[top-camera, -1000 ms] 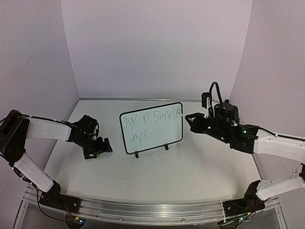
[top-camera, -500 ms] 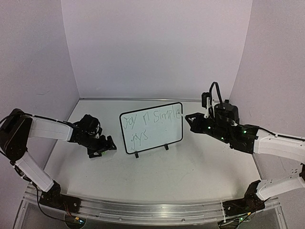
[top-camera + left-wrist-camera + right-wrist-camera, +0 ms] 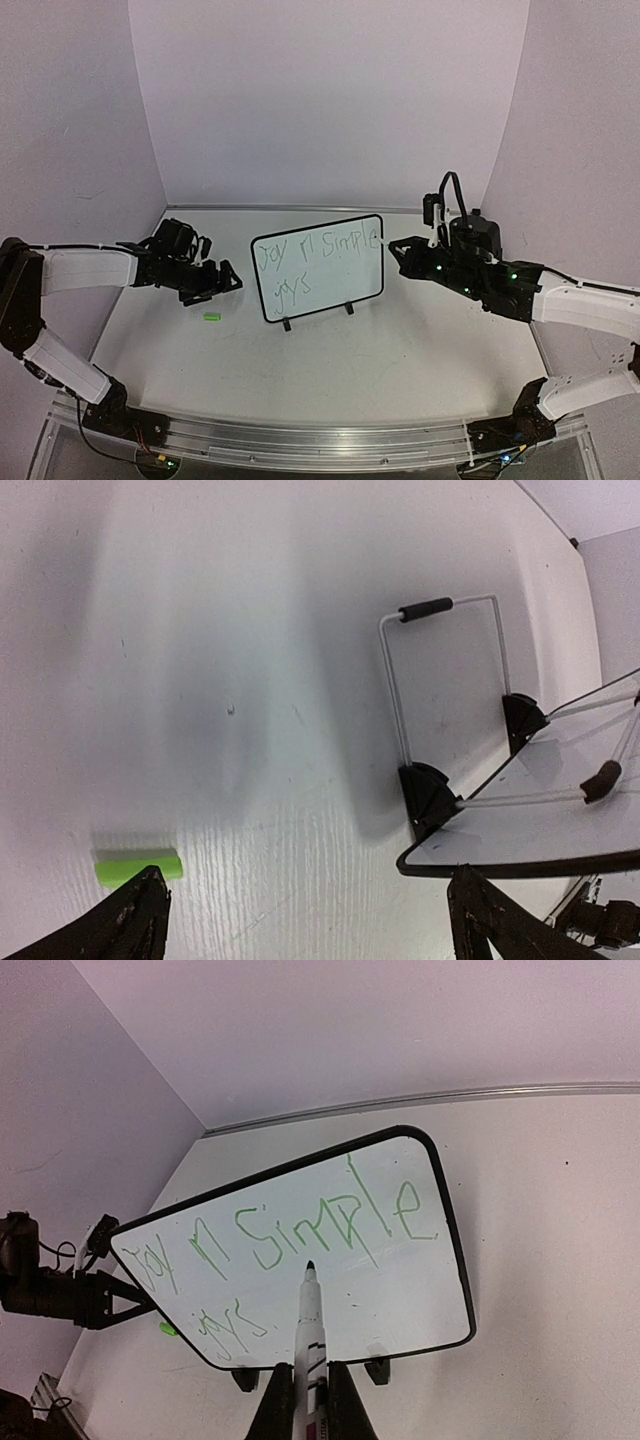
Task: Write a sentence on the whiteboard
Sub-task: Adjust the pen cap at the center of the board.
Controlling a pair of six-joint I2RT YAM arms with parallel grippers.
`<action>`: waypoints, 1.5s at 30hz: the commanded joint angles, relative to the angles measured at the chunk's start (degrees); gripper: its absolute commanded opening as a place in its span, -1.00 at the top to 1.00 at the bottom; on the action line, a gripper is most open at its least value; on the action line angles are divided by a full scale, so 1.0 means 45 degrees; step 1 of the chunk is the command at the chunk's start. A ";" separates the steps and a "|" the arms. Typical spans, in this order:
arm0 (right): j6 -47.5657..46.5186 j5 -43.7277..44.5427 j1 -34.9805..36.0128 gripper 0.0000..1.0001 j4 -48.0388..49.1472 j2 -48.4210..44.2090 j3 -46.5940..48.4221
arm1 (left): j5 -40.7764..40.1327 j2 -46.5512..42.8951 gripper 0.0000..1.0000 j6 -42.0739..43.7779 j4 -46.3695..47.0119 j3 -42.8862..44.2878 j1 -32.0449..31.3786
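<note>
A short green cylinder (image 3: 211, 317) lies loose on the table (image 3: 400, 350), just under the left gripper (image 3: 222, 280) and close by one of its fingertips (image 3: 140, 900). Nothing sits between those jaws, which are spread as wide as they go and hold nothing. Ahead of them and off to one side is the back of the whiteboard (image 3: 335, 285), propped on its wire stand (image 3: 395, 695) and black feet (image 3: 287, 324). The sentence (image 3: 315, 255), in thin green writing, faces the front. The left arm reaches out low over the table. The right arm stretches in from the other side, and the right gripper (image 3: 393, 245) is clamped tight on a white marker (image 3: 309, 1320). Its dark tip points straight out from the jaws at the board, just below "Simple". I cannot tell whether it touches.
</note>
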 commanded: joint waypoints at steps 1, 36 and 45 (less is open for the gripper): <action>-0.0041 -0.0004 0.0005 1.00 0.0283 -0.0231 0.0017 | 0.0119 0.0970 -0.92 0.1748 -0.0690 0.1252 0.0434; 0.0130 0.0285 0.0000 1.00 0.0147 -0.0952 -0.0478 | 0.0662 0.1259 -0.86 0.2077 -0.2648 0.0071 0.0264; 0.0220 0.0173 0.0007 1.00 0.0296 -0.1029 -0.0654 | 0.0847 0.0529 -0.86 0.2501 -0.3177 -0.0276 0.0056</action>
